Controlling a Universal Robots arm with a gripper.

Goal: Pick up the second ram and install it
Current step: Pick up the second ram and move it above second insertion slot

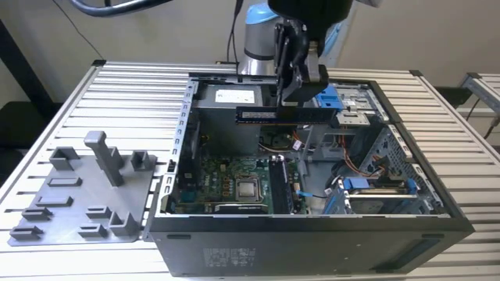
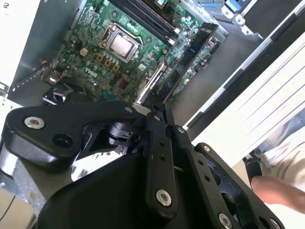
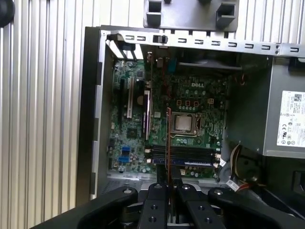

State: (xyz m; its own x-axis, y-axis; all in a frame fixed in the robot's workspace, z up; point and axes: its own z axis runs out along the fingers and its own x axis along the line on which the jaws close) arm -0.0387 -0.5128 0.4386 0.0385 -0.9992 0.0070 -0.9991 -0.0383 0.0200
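Note:
The second ram (image 1: 285, 115), a long dark stick with a pale label, hangs level above the open computer case (image 1: 312, 234). My gripper (image 1: 287, 106) is shut on its upper edge near the middle. In the first wrist view the ram (image 3: 168, 143) shows edge-on as a thin line running out from my gripper (image 3: 169, 185), over the motherboard's memory slots (image 3: 181, 155). In the second wrist view the stick (image 2: 190, 57) reaches out from my gripper (image 2: 159, 109) above the board. The memory slots (image 1: 279, 187) lie beside the processor socket (image 1: 248, 188).
A grey holder plate (image 1: 78, 199) with upright blocks lies on the slatted table at the exterior view's left. The case walls, a power supply (image 3: 286, 119) and a blue drive cage (image 1: 375, 187) ring the board. A person's hand (image 2: 281, 191) is near the table.

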